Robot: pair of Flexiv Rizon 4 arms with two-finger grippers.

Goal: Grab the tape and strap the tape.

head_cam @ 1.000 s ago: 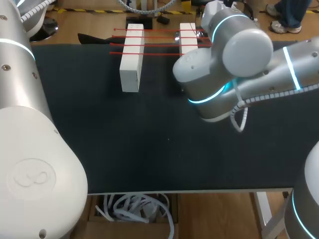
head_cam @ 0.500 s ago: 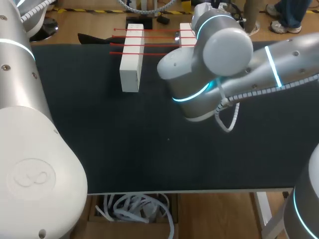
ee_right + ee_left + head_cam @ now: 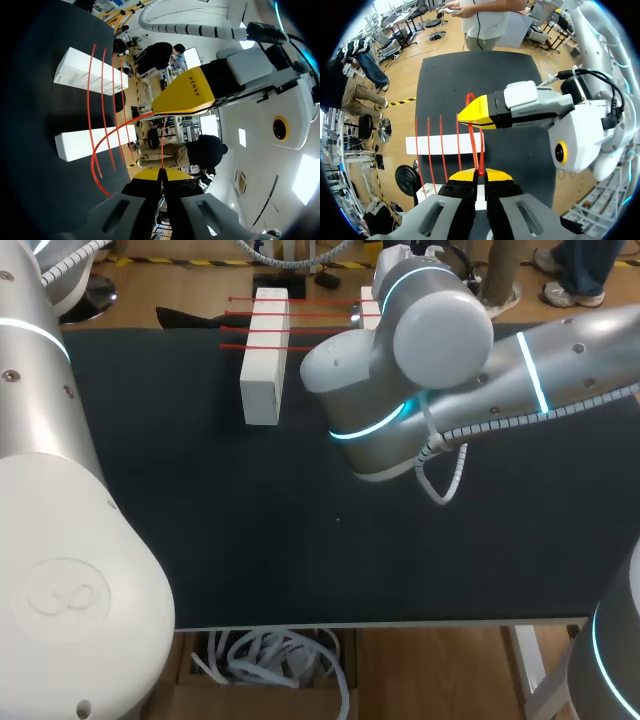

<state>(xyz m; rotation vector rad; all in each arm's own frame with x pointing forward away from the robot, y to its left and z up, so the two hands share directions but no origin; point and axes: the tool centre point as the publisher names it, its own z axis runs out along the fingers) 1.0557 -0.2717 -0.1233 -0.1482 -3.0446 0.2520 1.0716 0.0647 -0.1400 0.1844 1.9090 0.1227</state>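
Tape (image 3: 479, 162): red strand, pinched by left pincer (image 3: 477, 173), tips pressed together on it. Right pincer (image 3: 161, 173) pinching same strand, just beside left one. Other red strands lie stretched across two white blocks (image 3: 265, 355) at far side of counter (image 3: 200, 520).

Step, as I judge: lay held strand over blocks.
- hold both pinches firm, move arms together
- tension even, strand parallel to neighbours
- no jerk, blocks may tip

Pincers near each other: collision risk. Far edge close to blocks. Room for moving lies toward near side.

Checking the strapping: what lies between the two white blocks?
Several red tape strands stretch from the left white block to the right white block, above the black tabletop; head view.
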